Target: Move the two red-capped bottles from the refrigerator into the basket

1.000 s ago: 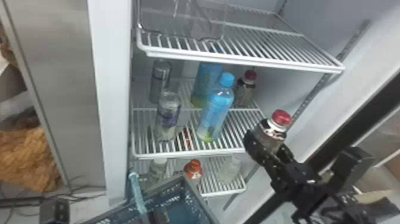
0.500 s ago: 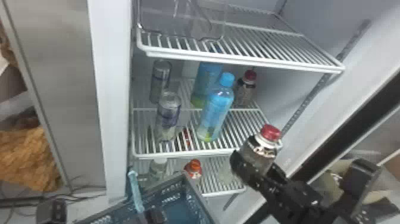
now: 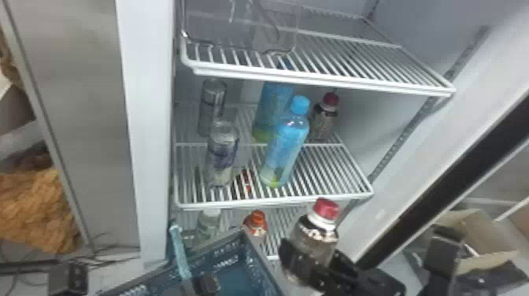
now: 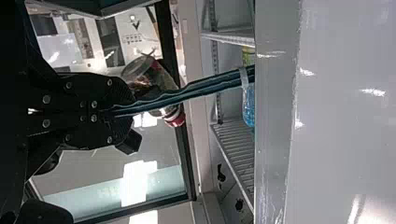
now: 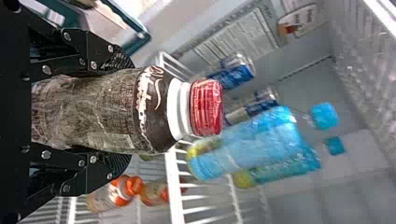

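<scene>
Bottle number one is in the right pincer [image 3: 313,258], guys: the first red-capped bottle [image 3: 315,240] sits clamped between both fingers, cap sticking up clear of them and leaning a bit. The basket [image 3: 244,246] is low down, just to the left of that pincer, and the left pincer [image 3: 206,282] is closed on a thin blue part of it. Other red-capped bottle [image 3: 324,118] is standing on the middle shelf [image 3: 334,193], beyond and above the right pincer, towards the back. Nearer to the pincer on that same shelf there's a blue-capped bottle [image 3: 285,149], and a can [image 3: 222,155] farther to the left. Orange-capped bottle [image 3: 256,222] is on the shelf below, left of the right pincer.
</scene>
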{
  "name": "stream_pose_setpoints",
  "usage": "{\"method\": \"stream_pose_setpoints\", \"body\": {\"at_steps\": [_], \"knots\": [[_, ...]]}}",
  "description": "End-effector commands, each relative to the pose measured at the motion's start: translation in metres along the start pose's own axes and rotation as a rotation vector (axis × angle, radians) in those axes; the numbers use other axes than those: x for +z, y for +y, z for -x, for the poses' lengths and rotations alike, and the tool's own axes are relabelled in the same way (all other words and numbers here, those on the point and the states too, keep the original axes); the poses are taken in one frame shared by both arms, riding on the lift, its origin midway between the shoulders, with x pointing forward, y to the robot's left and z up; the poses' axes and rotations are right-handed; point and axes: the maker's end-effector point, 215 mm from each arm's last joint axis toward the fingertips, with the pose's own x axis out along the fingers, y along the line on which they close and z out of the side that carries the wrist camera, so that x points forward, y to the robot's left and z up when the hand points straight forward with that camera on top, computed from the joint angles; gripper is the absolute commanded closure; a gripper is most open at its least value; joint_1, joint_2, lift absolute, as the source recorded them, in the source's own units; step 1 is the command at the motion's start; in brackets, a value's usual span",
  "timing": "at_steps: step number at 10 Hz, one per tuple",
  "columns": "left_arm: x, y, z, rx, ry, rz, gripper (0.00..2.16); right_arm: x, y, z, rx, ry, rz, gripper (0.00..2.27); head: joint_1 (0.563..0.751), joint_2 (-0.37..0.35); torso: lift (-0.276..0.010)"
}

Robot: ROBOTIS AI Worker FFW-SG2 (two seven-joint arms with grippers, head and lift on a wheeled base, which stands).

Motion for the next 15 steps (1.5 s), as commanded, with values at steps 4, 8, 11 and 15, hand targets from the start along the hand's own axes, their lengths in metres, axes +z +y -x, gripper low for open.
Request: {"method": "stream_pose_setpoints", "body": {"at_steps": [4, 8, 11, 15], "knots": [[0.001, 0.0, 0.0, 0.002, 0.005, -0.003, 1.17, -0.042, 0.023, -0.028, 0.129, 0.097, -0.087, 1.28, 0.695, -0.35, 0.0], [0.001, 0.0, 0.001, 0.004, 0.003, -0.002, 1.17, -0.058, 0.03, -0.029, 0.161, 0.149, -0.13, 0.3, 0.695, -0.332, 0.0], [0.0, 0.0, 0.001, 0.004, 0.005, -0.001, 1.17, -0.051, 0.023, -0.026, 0.147, 0.131, -0.128, 0.12, 0.695, -0.336, 0.0], [0.0, 0.001, 0.002, 0.005, -0.002, 0.0, 1.17, 0.039, -0.026, -0.004, -0.015, -0.097, 0.068, 0.12, 0.695, -0.35, 0.0]]}}
